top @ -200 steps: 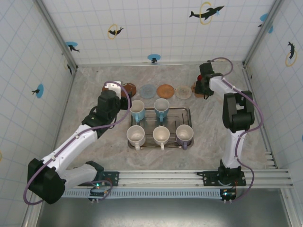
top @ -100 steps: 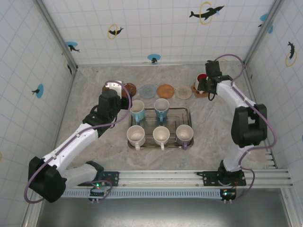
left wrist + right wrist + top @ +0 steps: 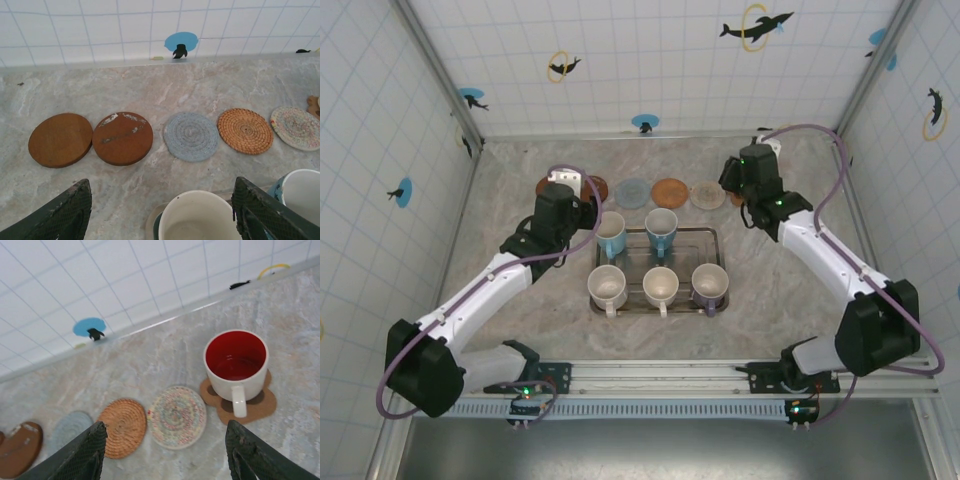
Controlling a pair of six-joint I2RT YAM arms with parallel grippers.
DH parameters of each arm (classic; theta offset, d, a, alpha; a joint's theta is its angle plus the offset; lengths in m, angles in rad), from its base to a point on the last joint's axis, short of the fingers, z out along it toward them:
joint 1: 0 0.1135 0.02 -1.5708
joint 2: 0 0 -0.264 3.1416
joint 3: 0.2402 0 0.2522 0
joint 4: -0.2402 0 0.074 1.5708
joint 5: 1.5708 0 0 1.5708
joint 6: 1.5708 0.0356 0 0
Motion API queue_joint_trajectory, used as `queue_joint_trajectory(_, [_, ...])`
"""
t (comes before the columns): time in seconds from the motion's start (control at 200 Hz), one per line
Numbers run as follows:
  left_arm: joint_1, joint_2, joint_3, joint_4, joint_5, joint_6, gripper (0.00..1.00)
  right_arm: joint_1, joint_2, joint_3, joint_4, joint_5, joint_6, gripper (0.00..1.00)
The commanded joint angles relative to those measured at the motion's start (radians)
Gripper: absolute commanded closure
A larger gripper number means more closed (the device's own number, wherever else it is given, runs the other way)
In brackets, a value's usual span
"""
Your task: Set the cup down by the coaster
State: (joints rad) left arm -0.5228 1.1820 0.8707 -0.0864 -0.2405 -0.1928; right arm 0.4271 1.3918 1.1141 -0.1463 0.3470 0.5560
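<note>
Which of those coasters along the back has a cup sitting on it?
The brown lobed coaster at the row's right end: it carries the white mug with red inside. The round coasters lie bare.

The left arm (image 3: 480, 290) stretches forward and to the right from its base, and the left claw (image 3: 582, 213) has its fingers (image 3: 60, 215) spread wide, gripping nothing. The right arm (image 3: 830, 262) reaches forward and to the left, and the right claw (image 3: 738, 182) also stands parted and empty.

Metal tray (image 3: 692, 245) on marble tabletop (image 3: 760, 300)
</note>
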Motion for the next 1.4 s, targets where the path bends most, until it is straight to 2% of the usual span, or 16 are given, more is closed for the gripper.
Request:
queue_joint_trajectory(0.0, [0.002,-0.015,0.045,-0.052,-0.001,-0.024,0.26,0.032,-0.051,-0.049,0.098,0.054,0.046,0.35])
queue_joint_trajectory(0.195, [0.000,-0.003,0.112,-0.222,0.033,-0.029,0.26,0.060,-0.089,-0.135,0.143,0.041,0.065,0.35])
queue_joint_trajectory(0.43, [-0.002,0.018,0.151,-0.403,0.142,-0.062,0.28,0.067,-0.102,-0.205,0.215,0.005,0.078,0.36])
queue_joint_trajectory(0.606, [-0.014,0.048,0.154,-0.486,0.142,-0.090,0.30,0.075,-0.096,-0.217,0.238,-0.019,0.079,0.36])
queue_joint_trajectory(1.116, [-0.073,0.120,0.111,-0.515,0.165,-0.116,0.32,0.076,-0.117,-0.251,0.254,-0.023,0.071,0.36])
queue_joint_trajectory(1.397, [-0.091,0.174,0.090,-0.474,0.194,-0.113,0.33,0.076,-0.102,-0.247,0.260,-0.042,0.068,0.36])
